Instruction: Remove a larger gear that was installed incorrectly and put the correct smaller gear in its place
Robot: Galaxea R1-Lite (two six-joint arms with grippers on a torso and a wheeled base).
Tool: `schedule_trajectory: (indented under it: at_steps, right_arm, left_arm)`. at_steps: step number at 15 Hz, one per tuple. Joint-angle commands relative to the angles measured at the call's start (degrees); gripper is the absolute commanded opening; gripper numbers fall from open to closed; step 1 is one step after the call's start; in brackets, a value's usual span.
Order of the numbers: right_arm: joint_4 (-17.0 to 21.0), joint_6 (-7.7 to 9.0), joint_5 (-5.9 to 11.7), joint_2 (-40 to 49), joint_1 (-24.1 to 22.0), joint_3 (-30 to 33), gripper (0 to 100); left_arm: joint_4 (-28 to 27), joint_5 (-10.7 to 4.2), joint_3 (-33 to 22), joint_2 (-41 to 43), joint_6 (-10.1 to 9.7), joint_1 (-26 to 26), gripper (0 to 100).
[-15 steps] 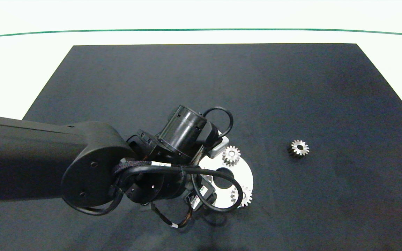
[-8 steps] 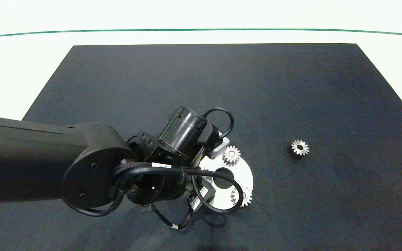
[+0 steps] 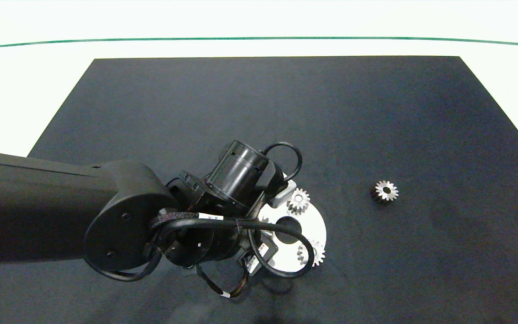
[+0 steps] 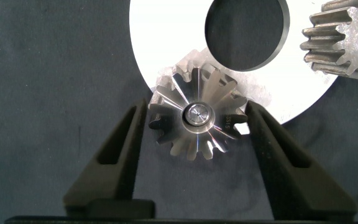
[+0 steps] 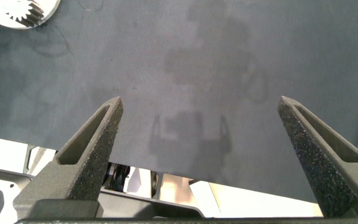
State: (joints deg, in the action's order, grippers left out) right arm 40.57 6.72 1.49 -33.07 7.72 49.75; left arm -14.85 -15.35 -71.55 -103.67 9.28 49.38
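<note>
The larger gear [image 4: 194,121], silver with long pointed teeth, sits on a pin at the edge of a round white plate [image 4: 160,43], its teeth reaching out past the plate's rim over the dark mat [image 3: 259,112]. The left gripper [image 4: 194,124] straddles it, one grey finger at each side: the finger [image 4: 267,146] on one side is at the tooth tips, the other finger [image 4: 126,146] lies close beside the teeth, and contact there cannot be told for sure, so the jaws stand narrowed about the gear without a plainly firm hold. The plate has a large round hole [image 4: 246,31] in its middle. It also carries two of the small short-toothed gears: one smaller gear [image 3: 298,200] at its far edge and another [image 3: 315,253] at its near edge, half hidden behind a looped black cable [image 3: 281,234]. A third small gear [image 3: 384,191] lies alone on the mat, well apart to the right of the plate. The left arm [image 3: 61,211] comes in from the left, its wrist bent down over the plate and hiding the larger gear in the head view. The right gripper [image 5: 201,143] hangs wide open over bare mat near its edge, holding nothing, with a sliver of the plate showing at one corner of its view.
</note>
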Motion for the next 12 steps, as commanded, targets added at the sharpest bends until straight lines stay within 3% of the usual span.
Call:
schedule_trajectory:
  at_steps: [1, 12]
  right_arm:
    - [0.21, 0.05, -0.08, -0.06, 0.02, 0.0, 100]
    - [0.21, 0.05, 0.01, 0.03, 0.02, 0.0, 100]
  left_arm:
    - [-0.09, -0.12, 0.0, -0.13, 0.04, 0.01, 56]
    - [-0.18, -0.12, 0.09, -0.04, -0.14, 0.1, 35]
